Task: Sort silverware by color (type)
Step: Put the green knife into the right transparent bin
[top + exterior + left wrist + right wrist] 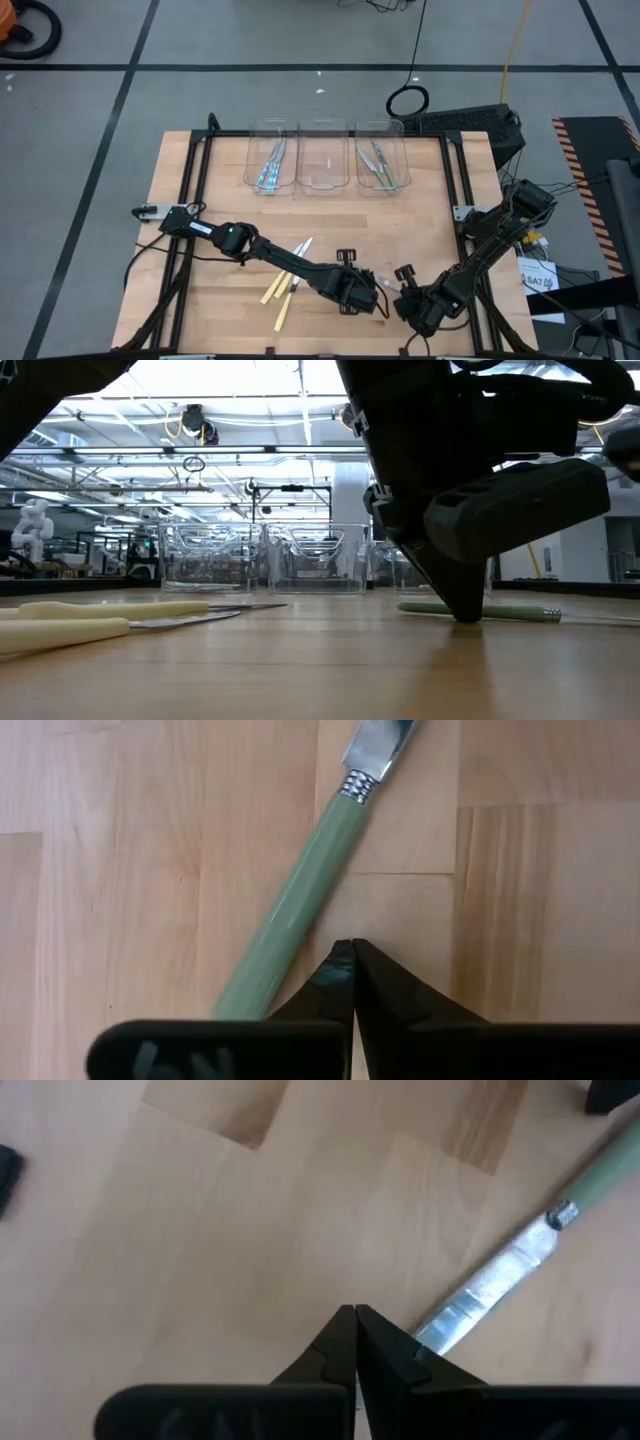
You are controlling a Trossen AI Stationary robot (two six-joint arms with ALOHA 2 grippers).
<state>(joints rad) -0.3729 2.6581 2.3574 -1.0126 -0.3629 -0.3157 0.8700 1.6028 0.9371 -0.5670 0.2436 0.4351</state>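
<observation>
Left gripper (353,948), fingers closed empty beside the green-handled knife (295,910) at lower centre, missed; the next move calls for reopening and straddling the handle.

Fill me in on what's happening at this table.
Two robot arms are sorting coloured-handled silverware into three clear bins at the table's far edge. The left bin holds blue pieces, the right bin green ones, and the middle bin looks empty. The left pincer is down at the green-handled knife near the front edge, fingers shut beside the handle, not around it. The right pincer, also shut, sits by the blade. Three pale yellow pieces lie unsorted on the wood.
</observation>
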